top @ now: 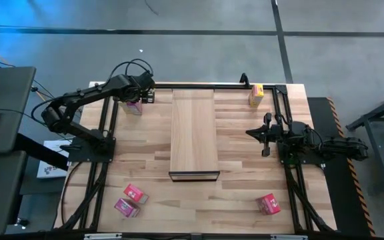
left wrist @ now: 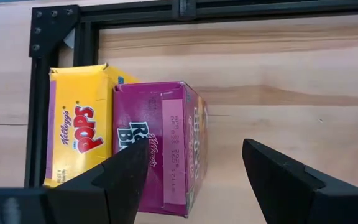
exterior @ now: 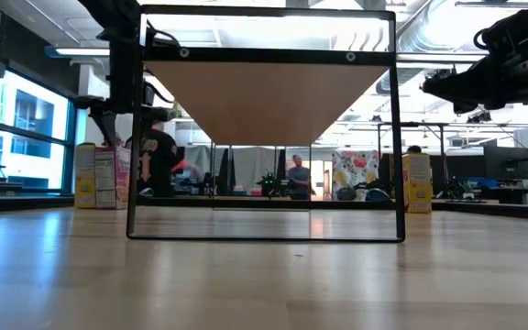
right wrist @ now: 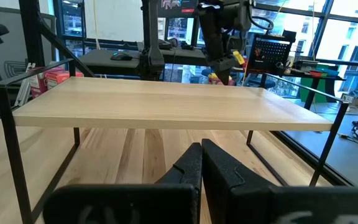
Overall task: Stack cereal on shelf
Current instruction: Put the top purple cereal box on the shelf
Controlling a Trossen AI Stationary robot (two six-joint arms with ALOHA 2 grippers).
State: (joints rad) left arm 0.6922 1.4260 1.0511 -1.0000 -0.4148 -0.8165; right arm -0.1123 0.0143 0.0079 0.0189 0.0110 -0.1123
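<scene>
Magenta box (left wrist: 160, 146) right under left gripper (top: 147, 95), fingers (left wrist: 126, 177) wide, not touching it. Yellow box (left wrist: 79, 134) pressed against its side, both at tabletop (top: 245, 193) far-left corner. Shelf (top: 193, 130) mid-tabletop, top bare. Second yellow box (top: 256, 95) far right; three pink boxes (top: 135, 194) (top: 127, 208) (top: 268, 204) along near edge. Right gripper (top: 265, 133) beside shelf, fingers (right wrist: 219, 165) closed, holding nothing.

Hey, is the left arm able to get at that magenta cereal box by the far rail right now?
Probably yes: the left gripper hangs open directly over the magenta box. The yellow box touching one side may crowd a finger.
</scene>
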